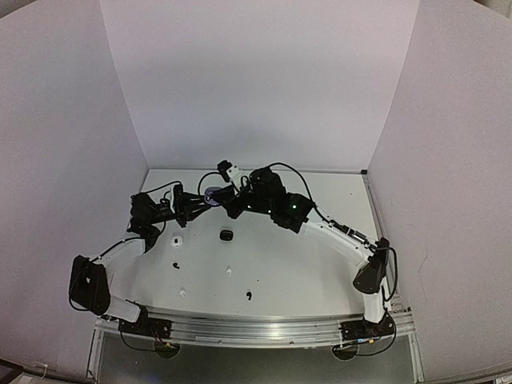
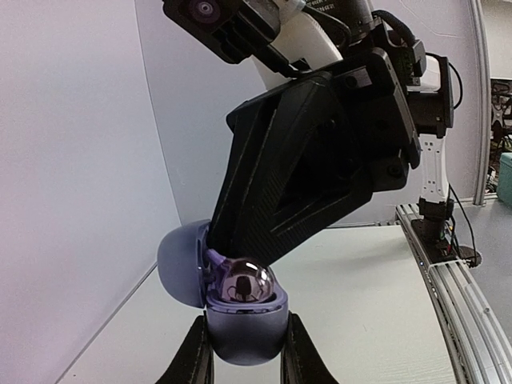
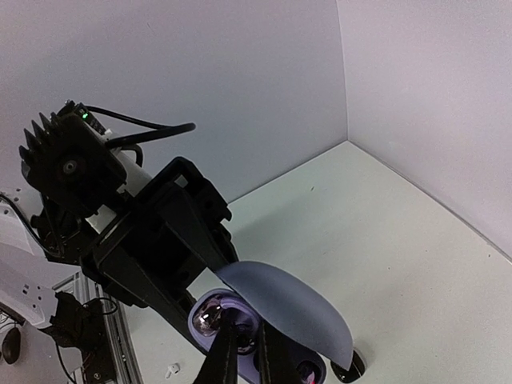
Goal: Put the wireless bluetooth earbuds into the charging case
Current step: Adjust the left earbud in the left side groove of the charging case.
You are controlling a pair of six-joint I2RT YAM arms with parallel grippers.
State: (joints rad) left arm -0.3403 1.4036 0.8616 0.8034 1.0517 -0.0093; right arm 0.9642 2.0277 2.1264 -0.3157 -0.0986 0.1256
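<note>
**While Two Arms Meet, a Shiny Bud Sits in the Case**

Where the two arms come together, at 11 o'clock from the middle of the table [image 1: 304, 272], the charging case [image 2: 244, 328] is held. It is round like a pebble and blue-purple. In the left wrist view its lid [image 2: 180, 264] is swung open toward 9 o'clock. Inside sits a silvery earbud [image 2: 244, 282], tiny, smooth and shiny like a little mirror ball. The left gripper [image 2: 246, 356] pinches the bottom half of the case, squeezing it at 8 o'clock and at 4 o'clock.

The right gripper [image 3: 246, 344] reaches into the open case. Its fingers [image 3: 220, 356] are close together with only a thin gap. One tip is just beside the silvery earbud. I cannot tell if they pinch anything.

A black case [image 1: 226, 234] lies near the middle of the table. A white case [image 1: 177, 240] lies at 9 o'clock from it. The first black earbud [image 1: 175, 265] is at 6 o'clock from the white case. The first white earbud [image 1: 230, 272] is at 6 o'clock from the black case. The second white earbud [image 1: 182, 293] is at 7 o'clock and the second black earbud [image 1: 249, 296] is at 5 o'clock. All four are much smaller than the cases.

A white sticker [image 1: 402, 309] by the rail [image 1: 256, 328] has print too small to read.
</note>
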